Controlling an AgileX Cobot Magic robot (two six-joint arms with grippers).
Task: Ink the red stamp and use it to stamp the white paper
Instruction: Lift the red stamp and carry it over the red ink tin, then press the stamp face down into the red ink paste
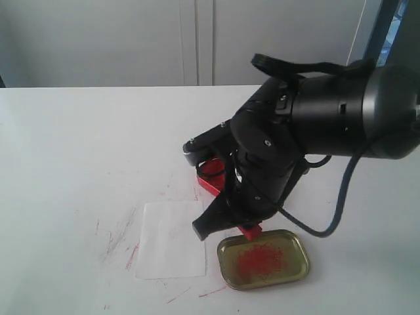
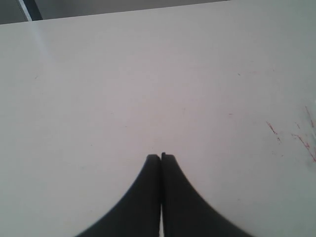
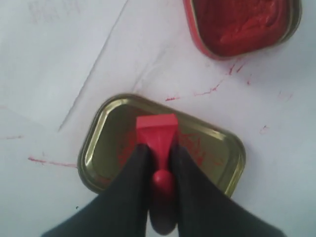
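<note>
1. The white table (image 1: 79,144) is carrying everything, and thin red streaks are showing on it around the paper.
2. The right arm is reaching down over the middle of the table. Its right gripper (image 3: 160,153) is clamping narrowly on the handle of the red stamp (image 3: 158,136).
3. The white paper (image 1: 172,249) is lying flat just beside the lid, on the left in the exterior view. Pale pink marks on it are too faint to read.
4. The gold lid (image 3: 98,133) is lying open side up, smeared red inside.
5. The red ink tin (image 3: 197,42) is sitting open near the lid, partly behind the arm.
6. The stamp (image 1: 251,230) is sticking out beyond the fingertips, its flat base pointing over the lid; whether it is touching the lid is unclear.
7. The left gripper (image 2: 161,157) is hanging over bare table with its fingers pressed together, holding nothing.
</note>
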